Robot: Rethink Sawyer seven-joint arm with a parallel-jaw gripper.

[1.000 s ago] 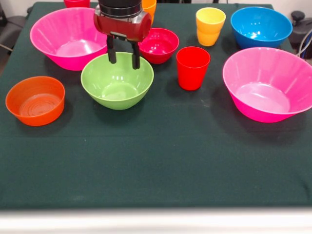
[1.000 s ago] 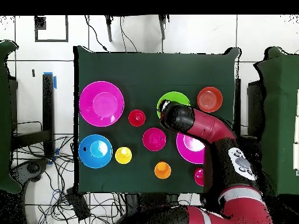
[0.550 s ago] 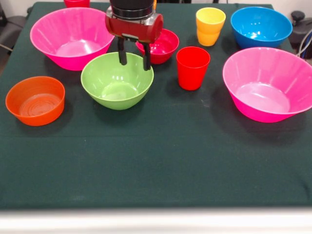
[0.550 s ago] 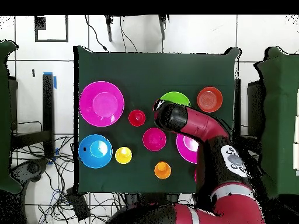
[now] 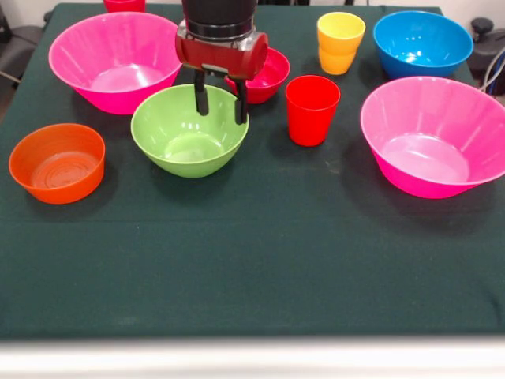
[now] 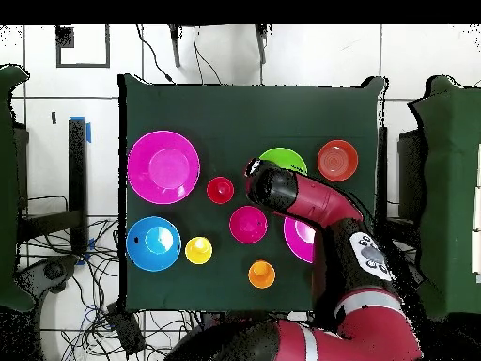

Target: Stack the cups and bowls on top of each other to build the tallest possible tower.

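Observation:
My gripper (image 5: 220,112) is open and empty, over the far right rim of the lime-green bowl (image 5: 185,134). One finger (image 5: 201,101) is over the bowl's inside and the other sits by its rim. The small crimson bowl (image 5: 268,71) is just behind, partly hidden by the gripper. The red cup (image 5: 312,110) stands to the right, and the yellow cup (image 5: 340,42) farther back. The small orange bowl (image 5: 57,162) is at the left. Each vessel stands alone and no tower shows. In the overhead view the arm covers part of the green bowl (image 6: 282,158), and the orange cup (image 6: 261,274) is near the base.
Two large pink bowls (image 5: 114,59) (image 5: 434,134) flank the middle. The blue bowl (image 5: 422,43) sits at the back right. A red vessel (image 5: 124,4) shows at the top edge. Dark green cloth (image 5: 252,260) covers the table.
The gripper has moved right along the green bowl's far rim and dropped slightly. It stays open. No cup or bowl has moved.

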